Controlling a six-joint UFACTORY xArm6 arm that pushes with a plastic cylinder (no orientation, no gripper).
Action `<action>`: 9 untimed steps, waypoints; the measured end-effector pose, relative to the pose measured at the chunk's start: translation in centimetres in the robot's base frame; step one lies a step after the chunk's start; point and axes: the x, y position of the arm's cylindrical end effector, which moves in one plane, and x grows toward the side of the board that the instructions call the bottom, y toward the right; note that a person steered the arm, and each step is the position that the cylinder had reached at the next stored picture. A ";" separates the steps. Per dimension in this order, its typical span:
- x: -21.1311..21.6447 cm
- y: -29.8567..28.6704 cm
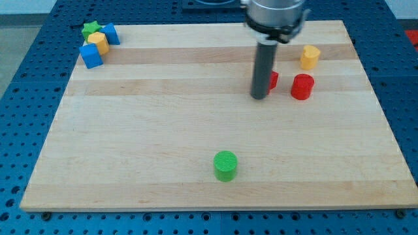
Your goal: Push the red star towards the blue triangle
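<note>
A red block (273,80), mostly hidden behind the rod, lies at the view's upper right; its shape cannot be made out. My tip (259,98) rests on the board just left of and slightly below it, touching or nearly so. A blue block with a slanted face, seemingly the triangle (111,33), sits at the top left corner in a cluster of blocks, far to the left of my tip.
A red cylinder (302,86) stands right of the red block, with a yellow block (309,57) above it. A green star (91,28), a yellow block (98,43) and a blue cube (91,56) crowd the triangle. A green cylinder (226,165) stands at bottom centre on the wooden board (163,130).
</note>
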 end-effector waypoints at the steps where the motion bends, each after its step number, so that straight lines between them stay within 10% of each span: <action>1: -0.5 -3.4; 6: 6.6 0.5; 9: 0.8 4.7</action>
